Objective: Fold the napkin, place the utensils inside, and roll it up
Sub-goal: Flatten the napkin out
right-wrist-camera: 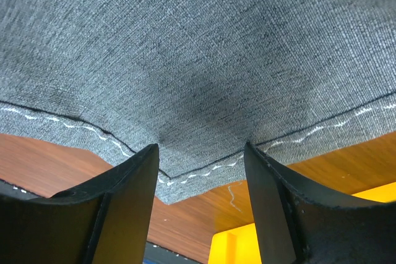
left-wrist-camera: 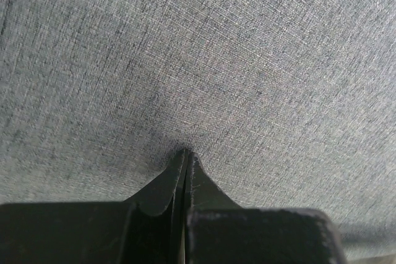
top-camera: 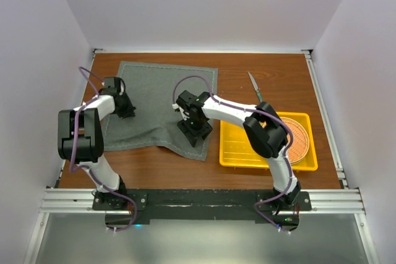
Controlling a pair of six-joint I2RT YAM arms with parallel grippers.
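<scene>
The dark grey napkin (top-camera: 158, 91) lies spread on the wooden table, its front part rumpled. My left gripper (top-camera: 125, 109) sits at the napkin's left side. In the left wrist view its tips (left-wrist-camera: 186, 151) are shut together, pinching a small pucker of the napkin (left-wrist-camera: 198, 54). My right gripper (top-camera: 195, 130) is at the napkin's front right corner. In the right wrist view it (right-wrist-camera: 199, 148) stands open, and the stitched corner of the napkin (right-wrist-camera: 198, 47) lies between its fingers. One teal utensil (top-camera: 254, 86) lies on the table behind the tray.
A yellow tray (top-camera: 244, 149) sits to the right of the napkin, with a round woven mat (top-camera: 299, 139) in it. The tray's corner (right-wrist-camera: 238, 245) shows just beyond the right fingers. White walls enclose the table on three sides.
</scene>
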